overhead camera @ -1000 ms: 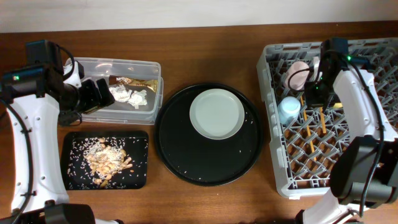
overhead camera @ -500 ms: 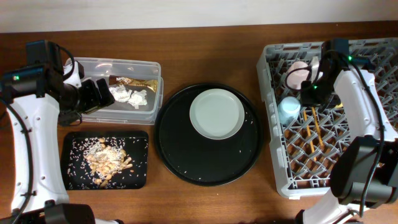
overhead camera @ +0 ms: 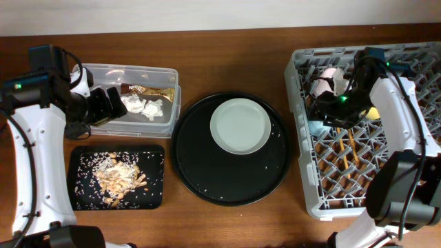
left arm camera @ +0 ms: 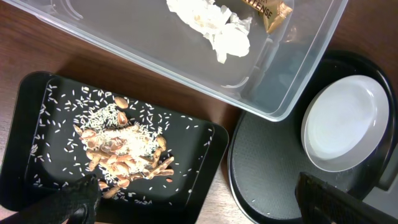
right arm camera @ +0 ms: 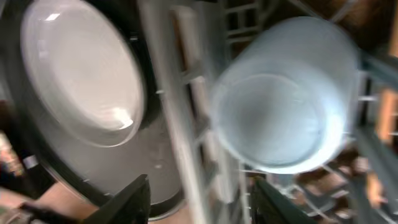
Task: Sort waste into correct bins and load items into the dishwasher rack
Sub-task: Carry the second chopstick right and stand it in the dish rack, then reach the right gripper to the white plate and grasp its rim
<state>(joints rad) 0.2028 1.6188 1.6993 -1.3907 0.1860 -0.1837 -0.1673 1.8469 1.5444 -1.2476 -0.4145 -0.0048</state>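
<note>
Grey rack (overhead camera: 358,179): hard plastic, square, peg grid. Smooth round light-blue cup (right arm camera: 286,106) sits inside, near rack's edge. Right gripper (right arm camera: 199,202) bent down by cup, fingers spread apart, cup just ahead. Left gripper (overhead camera: 110,103) hovers over clear tub (overhead camera: 162,72), fingers wide apart, empty. Shiny pale plate (overhead camera: 240,125) on round black tray (overhead camera: 207,176).

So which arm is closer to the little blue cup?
Right. The right gripper hovers just beside the blue cup in the rack; the left gripper is far off, over the clear tub.
</note>
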